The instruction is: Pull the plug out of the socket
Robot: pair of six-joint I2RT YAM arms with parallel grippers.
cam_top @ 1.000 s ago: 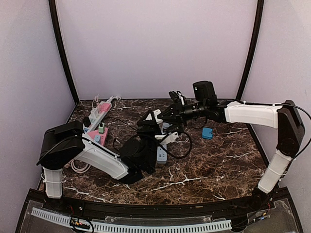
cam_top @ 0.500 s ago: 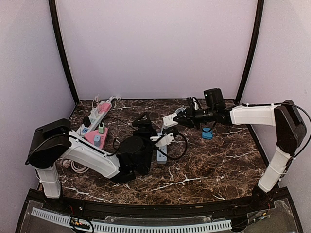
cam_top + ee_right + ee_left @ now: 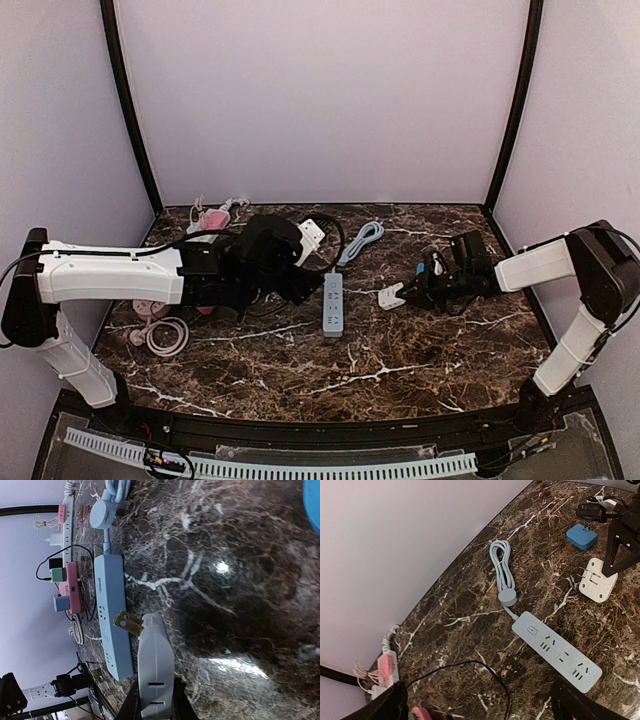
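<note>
The light blue power strip [image 3: 332,303] lies flat in the middle of the table with no plug in it; it also shows in the left wrist view [image 3: 556,650] and the right wrist view [image 3: 112,630]. My right gripper [image 3: 413,293] is shut on the white plug [image 3: 392,296], held just right of the strip and low over the table. In the right wrist view the plug [image 3: 155,670] sits between the fingers [image 3: 133,702] with its brass prongs [image 3: 129,623] bare. My left gripper [image 3: 480,711] is open and empty, behind and left of the strip.
The strip's coiled blue cable [image 3: 362,240] lies behind it. A small blue adapter [image 3: 436,268] sits by the right gripper. Pink and white power strips with plugs [image 3: 205,222] and a coiled white cable [image 3: 165,335] are at the left. A black cord [image 3: 470,667] loops near the left gripper.
My right gripper has moved right and down with the white plug, away from the strip. My left arm has turned, with its gripper staying about where it was.
</note>
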